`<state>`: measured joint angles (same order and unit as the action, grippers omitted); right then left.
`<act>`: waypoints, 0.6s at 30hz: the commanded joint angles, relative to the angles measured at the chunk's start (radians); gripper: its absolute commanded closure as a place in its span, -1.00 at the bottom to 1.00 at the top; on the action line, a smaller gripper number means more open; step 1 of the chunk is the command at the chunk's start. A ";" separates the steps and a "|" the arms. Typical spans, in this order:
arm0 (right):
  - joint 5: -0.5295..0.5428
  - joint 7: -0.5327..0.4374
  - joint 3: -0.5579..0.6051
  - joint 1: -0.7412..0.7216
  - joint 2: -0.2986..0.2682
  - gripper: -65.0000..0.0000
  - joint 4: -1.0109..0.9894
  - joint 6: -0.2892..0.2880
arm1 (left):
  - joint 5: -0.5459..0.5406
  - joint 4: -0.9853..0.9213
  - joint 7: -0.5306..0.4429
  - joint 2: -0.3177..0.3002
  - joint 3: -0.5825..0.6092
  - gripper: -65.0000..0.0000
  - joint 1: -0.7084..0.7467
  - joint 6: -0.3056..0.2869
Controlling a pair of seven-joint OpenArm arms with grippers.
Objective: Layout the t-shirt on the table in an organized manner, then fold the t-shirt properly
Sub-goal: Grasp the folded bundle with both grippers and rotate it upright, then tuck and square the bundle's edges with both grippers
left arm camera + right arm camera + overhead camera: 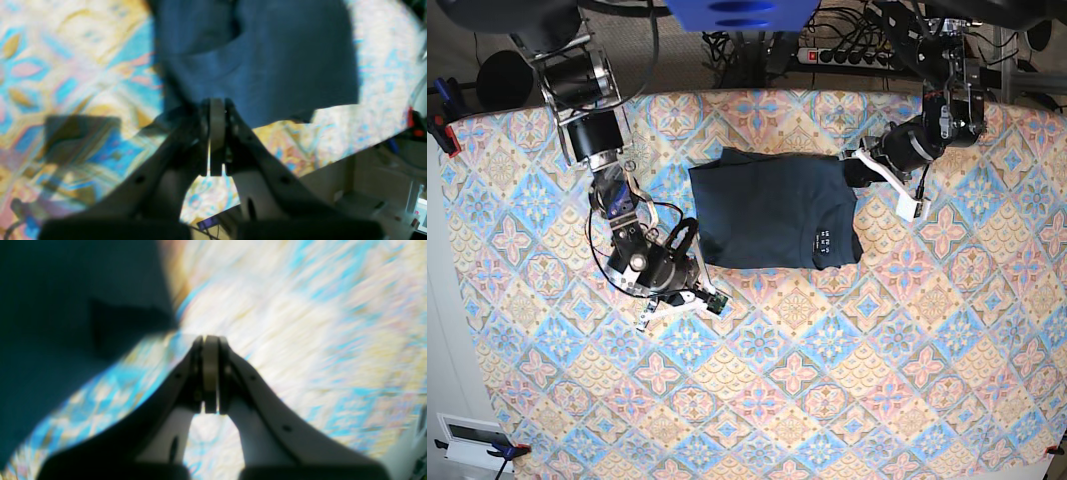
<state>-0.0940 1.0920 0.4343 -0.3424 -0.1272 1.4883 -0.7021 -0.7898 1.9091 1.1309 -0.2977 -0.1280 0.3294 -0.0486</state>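
Observation:
The dark navy t-shirt (772, 210) lies folded into a rough rectangle on the upper middle of the patterned table (827, 380), with a small white label (825, 243) showing near its lower right corner. My left gripper (851, 170) is shut at the shirt's upper right corner. In the left wrist view its tips (217, 104) meet the edge of the t-shirt (260, 60), and no cloth shows between the jaws. My right gripper (687, 233) is shut just off the shirt's lower left corner. In the blurred right wrist view it (210, 340) hangs over the table (300, 323), with the t-shirt (66, 323) to its left.
A power strip (847, 55) and cables sit behind the table's far edge. Red clamps (439, 130) grip the left edge. In the left wrist view the table's edge (350, 156) runs across the lower right, with shelves beyond it.

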 commanded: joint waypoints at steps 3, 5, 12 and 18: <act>0.006 -0.028 -0.004 -0.059 0.051 1.00 -0.053 0.004 | -0.016 0.013 -0.019 -0.005 -0.003 1.00 -0.003 -0.004; 0.006 -0.063 -0.004 -0.083 0.083 1.00 -0.105 0.004 | -0.016 -0.012 -0.019 -0.005 -0.003 1.00 -0.006 -0.004; 0.004 -0.137 -0.001 -0.108 0.163 1.00 -0.289 0.004 | 0.043 -0.144 -0.019 -0.008 -0.003 1.00 -0.059 -0.004; 0.003 -0.134 0.002 -0.128 0.165 1.00 -0.372 0.004 | 0.157 -0.194 -0.021 -0.007 -0.002 1.00 -0.109 -0.004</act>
<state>-0.1013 0.9691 0.4377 -0.4458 0.0315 1.0996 -0.6979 -0.6186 1.6997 1.1225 -0.2943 -0.1265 0.2337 -0.0494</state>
